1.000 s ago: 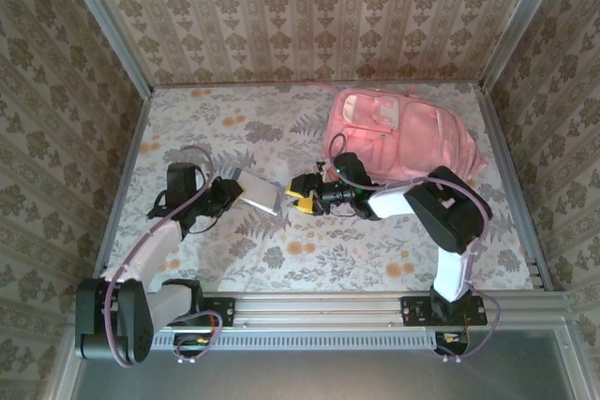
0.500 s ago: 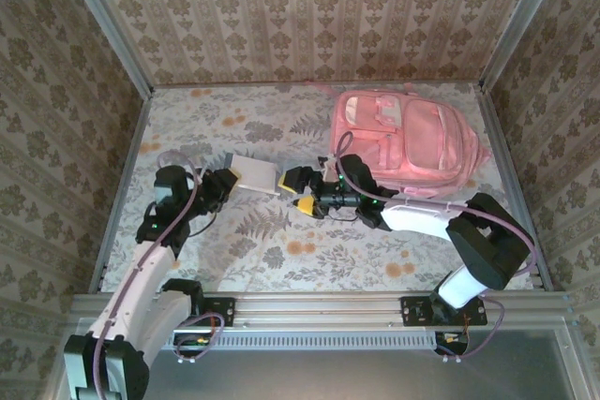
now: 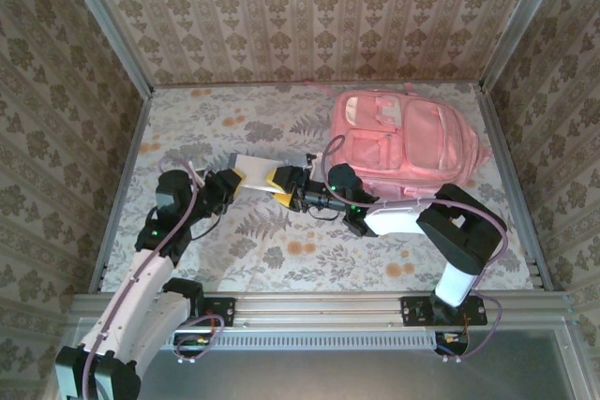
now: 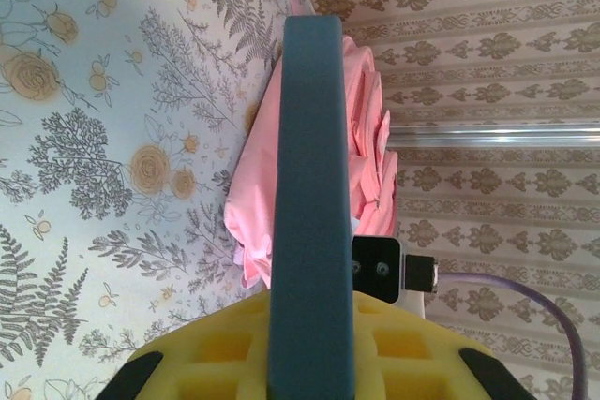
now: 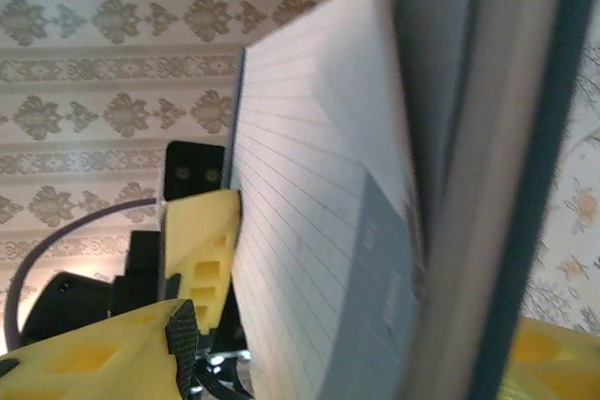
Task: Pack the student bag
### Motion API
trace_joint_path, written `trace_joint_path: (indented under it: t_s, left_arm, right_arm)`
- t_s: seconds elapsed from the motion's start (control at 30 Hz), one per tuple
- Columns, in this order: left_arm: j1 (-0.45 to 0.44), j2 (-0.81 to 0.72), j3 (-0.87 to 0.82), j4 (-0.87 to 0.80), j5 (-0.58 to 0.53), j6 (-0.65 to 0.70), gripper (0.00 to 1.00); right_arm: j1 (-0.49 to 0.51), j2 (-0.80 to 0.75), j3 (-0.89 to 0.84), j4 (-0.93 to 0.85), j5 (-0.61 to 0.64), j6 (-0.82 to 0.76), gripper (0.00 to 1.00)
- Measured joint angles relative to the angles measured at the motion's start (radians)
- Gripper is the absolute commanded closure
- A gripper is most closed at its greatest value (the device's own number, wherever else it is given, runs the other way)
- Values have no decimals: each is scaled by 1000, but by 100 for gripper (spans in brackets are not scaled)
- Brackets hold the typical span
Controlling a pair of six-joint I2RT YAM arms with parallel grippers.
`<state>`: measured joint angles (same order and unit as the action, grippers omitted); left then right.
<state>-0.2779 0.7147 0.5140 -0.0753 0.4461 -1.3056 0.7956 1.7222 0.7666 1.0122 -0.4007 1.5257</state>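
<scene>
Pink bag [image 3: 412, 138] flat at far right of worktop [image 3: 234, 119]; blue-covered book [image 3: 255, 171] pinched in left tool [image 3: 238, 178], right tool [image 3: 278, 180] straddling its other edge, grip unclear, worth clamping fully before releasing left.

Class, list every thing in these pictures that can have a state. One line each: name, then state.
left gripper: jaws shut on the notebook.
right gripper: jaws astride the notebook's other edge; grip unclear.
notebook: held off the tabletop, pages partly fanned.
student bag: lying flat, pocketed front up; zips unclear.
</scene>
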Motion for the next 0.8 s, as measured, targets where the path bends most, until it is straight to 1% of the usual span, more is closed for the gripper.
trace_joint_path:
  t_s: [0.03,0.07,0.1,0.27,0.3,0.33,0.37,0.47,0.5,0.53,0.57,0.7,0.8]
  left_arm:
    - [-3,-4,0,0,-3,-3,100]
    - [-4,-9,0,0,-5,-5,100]
    - [-4,-14,0,1,-6,-9,100]
    - [-7,-34,0,16,-14,-23,100]
    - [-9,-34,0,16,-19,-23,100]
    - [-10,-34,0,16,-22,-24,100]
    - [-10,-34,0,16,-24,-26,100]
    - [-13,-33,0,16,-27,-26,100]
    - [-16,-32,0,16,-29,-26,100]
    - [-18,-31,0,18,-29,-26,100]
    - [-21,-29,0,22,-29,-26,100]
    - [-38,-27,1,18,-29,-21,100]
    - [-47,-27,5,14,-29,-14,100]
  right_arm:
    - [-1,0,0,14,5,0,41]
    - [-3,0,0,28,9,-1,47]
    - [-6,0,1,38,12,0,55]
    - [-24,2,2,51,29,14,82]
    - [-26,2,2,55,30,18,86]
    - [-27,1,2,57,31,21,88]
    - [-28,1,2,59,31,23,88]
    - [-31,1,2,58,29,22,82]
    - [-32,1,2,58,27,21,77]
    - [-34,1,2,58,26,22,70]
    - [-35,1,2,53,26,16,67]
    - [-55,1,2,34,28,-4,66]
    - [-66,1,2,31,28,-8,69]
